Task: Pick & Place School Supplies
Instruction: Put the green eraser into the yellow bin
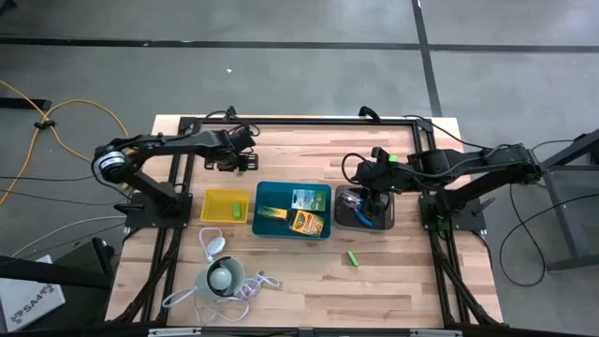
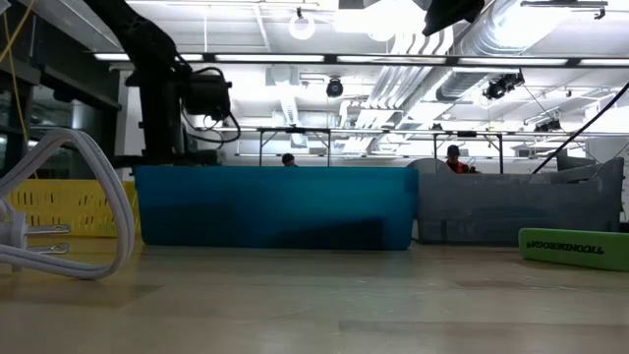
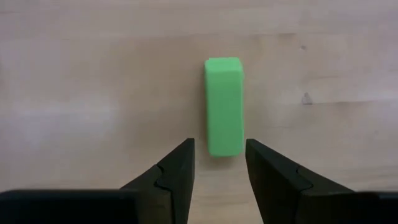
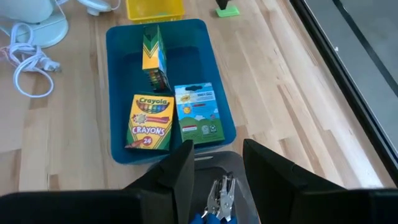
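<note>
Room: I looked across the table into a bright workshop with ceiling pipes and lamps; two people stood far behind the trays.
Table (image 1: pixel 393 281): pale wood planks with a visible grain, framed by black rails.
Left gripper (image 3: pixel 219 163): I had it near the table's far edge, toward the far left corner. Its dark, wedge-shaped fingers were parted a little wider than the block, holding nothing; the lime-green block (image 3: pixel 224 106) lay just ahead of the tips, its near end reaching between them, and I could not tell whether it touched either finger.
Block: matte, smooth, a small rectangular bar lying flat on the wood.
Right gripper (image 4: pixel 216 167): I had it above the dark grey tray (image 1: pixel 387 221), toward the table's right side, fingers apart and empty.
Scissor-like tools (image 4: pixel 217 198): metal jaws and blue handles, lying in the grey tray below the right gripper.
Teal tray (image 1: pixel 265 192): smooth plastic, rectangular, mid-table between the yellow and grey trays.
Crayon boxes: one yellow-and-green card box (image 4: pixel 150 122) lay flat in the teal tray, printed face up; a second box (image 4: pixel 153 55) stood on edge farther along in it.
Green-and-white pack (image 4: pixel 198 111): flat, just beside the flat crayon box in the teal tray.
Yellow tray (image 1: pixel 211 198): perforated plastic, holding a small green block (image 1: pixel 238 209).
Loose green bar (image 1: pixel 353 256): on bare wood, just in front of the teal and grey trays.
White round gadget (image 1: pixel 223 277): toward the front left corner, its cord looped beside it.
</note>
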Controlling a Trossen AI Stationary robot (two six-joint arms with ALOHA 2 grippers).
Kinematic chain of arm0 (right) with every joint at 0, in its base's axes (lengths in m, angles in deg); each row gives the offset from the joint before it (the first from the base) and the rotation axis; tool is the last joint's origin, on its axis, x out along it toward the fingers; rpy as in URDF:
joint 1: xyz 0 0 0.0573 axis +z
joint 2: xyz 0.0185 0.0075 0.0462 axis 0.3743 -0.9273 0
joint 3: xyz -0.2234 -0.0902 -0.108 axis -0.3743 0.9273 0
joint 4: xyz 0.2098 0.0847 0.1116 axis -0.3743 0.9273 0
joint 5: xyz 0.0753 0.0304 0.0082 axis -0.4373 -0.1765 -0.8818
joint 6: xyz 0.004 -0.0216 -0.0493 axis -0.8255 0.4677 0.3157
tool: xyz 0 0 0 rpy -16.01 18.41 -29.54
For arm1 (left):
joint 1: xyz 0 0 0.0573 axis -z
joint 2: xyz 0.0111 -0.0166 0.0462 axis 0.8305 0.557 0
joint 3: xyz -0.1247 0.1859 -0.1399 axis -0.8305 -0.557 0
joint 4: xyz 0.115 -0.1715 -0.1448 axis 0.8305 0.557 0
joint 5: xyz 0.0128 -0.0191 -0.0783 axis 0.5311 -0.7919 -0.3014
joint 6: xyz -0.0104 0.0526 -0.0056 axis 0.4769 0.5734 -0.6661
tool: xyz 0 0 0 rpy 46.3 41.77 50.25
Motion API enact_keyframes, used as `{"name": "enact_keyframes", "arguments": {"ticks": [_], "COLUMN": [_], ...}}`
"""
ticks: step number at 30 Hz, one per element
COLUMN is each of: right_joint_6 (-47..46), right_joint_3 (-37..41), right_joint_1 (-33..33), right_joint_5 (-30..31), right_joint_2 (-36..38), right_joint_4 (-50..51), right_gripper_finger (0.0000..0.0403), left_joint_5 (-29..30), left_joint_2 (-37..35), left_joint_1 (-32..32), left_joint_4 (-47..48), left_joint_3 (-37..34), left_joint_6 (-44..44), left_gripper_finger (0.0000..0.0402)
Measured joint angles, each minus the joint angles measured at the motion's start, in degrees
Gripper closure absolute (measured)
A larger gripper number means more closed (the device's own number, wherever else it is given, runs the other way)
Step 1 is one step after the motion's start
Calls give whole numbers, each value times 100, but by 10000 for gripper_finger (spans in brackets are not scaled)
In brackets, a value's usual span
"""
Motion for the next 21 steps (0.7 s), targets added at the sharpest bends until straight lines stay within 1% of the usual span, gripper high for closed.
{"name": "enact_keyframes", "arguments": {"ticks": [5,9,13,21], "right_joint_6": [-2,-2,0,-2], "right_joint_3": [0,0,0,0], "right_joint_1": [0,0,0,0], "right_joint_5": [0,0,0,0], "right_joint_2": [-2,0,0,0], "right_joint_4": [6,22,24,48], "right_gripper_finger": [275,275,275,275], "left_joint_5": [-1,51,208,243], "left_joint_2": [228,311,312,312], "left_joint_1": [-10,-15,-20,-61], "left_joint_4": [-336,-372,-411,-524], "left_joint_3": [0,0,0,0], "left_joint_6": [75,116,122,199], "left_gripper_finger": [263,263,263,263]}}
